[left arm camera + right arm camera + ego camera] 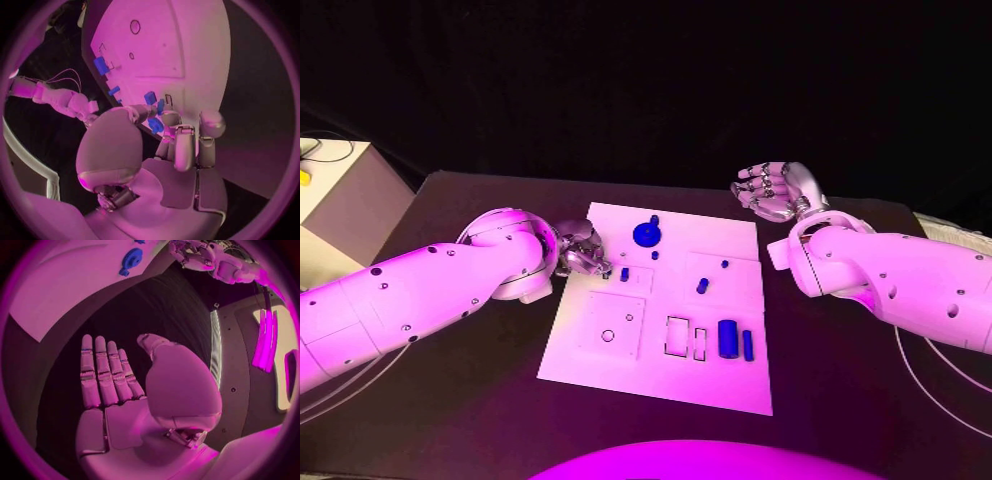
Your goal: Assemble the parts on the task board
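my left hand [581, 250] sits at the left edge of the task board [733, 375], fingers curled, touching a small blue part [155, 124]; whether i grip it i cannot tell. my right hand [776, 190] hovers beyond the board's far right corner, released, fingers straight, holding nothing. a round blue part [648, 234] stands near the far edge.

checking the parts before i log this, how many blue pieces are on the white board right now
7 visible: gear, peg below it, one by the left hand, two mid-board, two near the front edge. The hand may hide more.
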